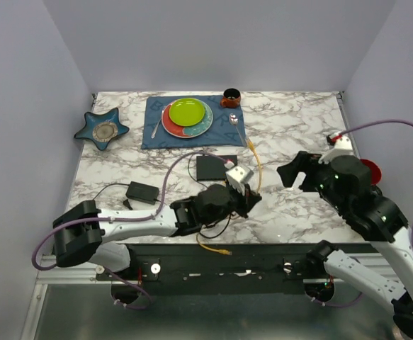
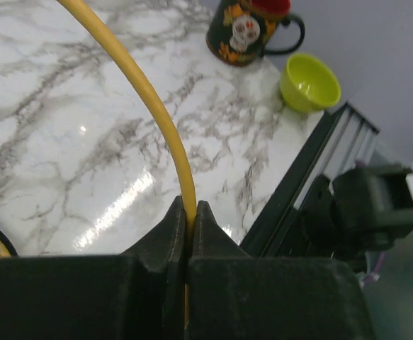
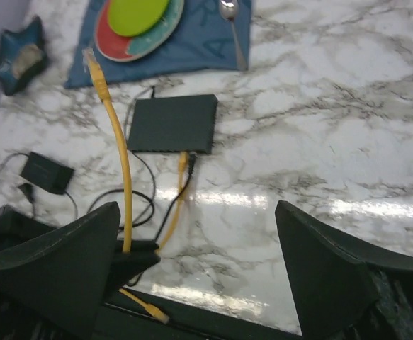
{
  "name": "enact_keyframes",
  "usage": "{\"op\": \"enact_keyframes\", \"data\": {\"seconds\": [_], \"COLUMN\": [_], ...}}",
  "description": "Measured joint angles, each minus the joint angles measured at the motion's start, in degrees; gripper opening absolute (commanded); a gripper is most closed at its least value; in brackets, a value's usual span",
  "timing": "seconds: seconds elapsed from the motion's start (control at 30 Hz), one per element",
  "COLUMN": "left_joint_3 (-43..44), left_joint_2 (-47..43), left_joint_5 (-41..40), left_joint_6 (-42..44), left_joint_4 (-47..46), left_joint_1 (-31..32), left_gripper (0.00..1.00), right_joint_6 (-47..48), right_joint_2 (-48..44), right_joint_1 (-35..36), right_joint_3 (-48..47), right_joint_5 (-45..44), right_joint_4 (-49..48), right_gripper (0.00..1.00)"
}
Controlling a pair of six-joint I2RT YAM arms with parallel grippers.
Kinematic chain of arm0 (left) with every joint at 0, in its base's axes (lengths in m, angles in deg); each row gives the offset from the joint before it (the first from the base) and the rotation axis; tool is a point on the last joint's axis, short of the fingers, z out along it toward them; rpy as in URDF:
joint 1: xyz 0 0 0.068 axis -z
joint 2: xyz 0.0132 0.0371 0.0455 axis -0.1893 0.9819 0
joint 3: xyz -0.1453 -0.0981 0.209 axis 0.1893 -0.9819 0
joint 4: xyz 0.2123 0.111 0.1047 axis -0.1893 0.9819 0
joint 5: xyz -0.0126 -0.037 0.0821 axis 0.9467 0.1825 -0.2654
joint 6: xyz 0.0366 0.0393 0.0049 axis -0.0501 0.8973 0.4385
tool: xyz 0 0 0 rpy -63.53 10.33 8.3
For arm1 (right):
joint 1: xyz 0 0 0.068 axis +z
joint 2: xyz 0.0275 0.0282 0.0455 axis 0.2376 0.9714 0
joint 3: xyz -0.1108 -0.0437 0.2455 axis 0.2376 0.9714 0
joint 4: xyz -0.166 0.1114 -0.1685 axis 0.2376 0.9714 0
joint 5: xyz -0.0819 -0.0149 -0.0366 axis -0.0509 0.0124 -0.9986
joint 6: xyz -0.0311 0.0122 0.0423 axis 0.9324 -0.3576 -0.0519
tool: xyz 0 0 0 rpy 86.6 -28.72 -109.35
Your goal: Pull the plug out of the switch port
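Closest to the lens, the left gripper [image 2: 190, 228] has its fingers [image 2: 165, 241] clenched tight on a yellow cable [image 2: 146, 92], which arcs up and away from them over the marble tabletop [image 2: 43, 127]. Far left sits a blue star-shaped dish [image 1: 102, 129], and nearer the arms lies a small black power brick [image 3: 45, 172]. The switch [image 3: 172, 124] lies flat mid-tabletop, just in front of the blue placemat [image 3: 192, 42]. A yellow lead [image 3: 176, 202] and a black cord [image 3: 190, 173] meet its near edge. The gripped cable's clear plug [image 3: 89, 60] sits in no socket, apart from the switch. Further right, the right gripper [image 3: 197, 212] hovers with its fingers [image 3: 341, 276] spread wide, released and holding nothing. At the tabletop's right edge stand a skull mug [image 2: 241, 32] and a lime bowl [image 2: 309, 81].
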Motion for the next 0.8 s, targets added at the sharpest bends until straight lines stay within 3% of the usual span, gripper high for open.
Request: {"op": "enact_keyframes", "data": {"seconds": [0.1,0.3,0.53,0.8], "left_joint_3": [0.13,3.21,6.21,7.52], "left_joint_2": [-3.08,-3.89,-1.44,1.55], "left_joint_5": [2.62,7.17,9.11,12.55], "left_joint_6": [-5.55,-21.40,-34.34,-40.30], "left_joint_4": [-0.92,-3.52,-6.08,-5.75], "left_joint_1": [-5.14,-13.94,-15.91,-15.89], "left_gripper": [0.00,0.00,0.00,0.00], "right_joint_6": [0.15,-0.72,-2.01,-2.01], "right_joint_2": [-5.40,-5.75,-6.16,-7.21], "right_joint_1": [0.00,0.02,0.02,0.02], "right_joint_3": [3.08,12.50,20.26,21.62], "right_joint_5": [2.69,11.98,21.90,27.36], "right_joint_4": [-4.17,-12.59,-19.26,-27.87], "right_gripper": [0.98,0.96,0.94,0.91]}}
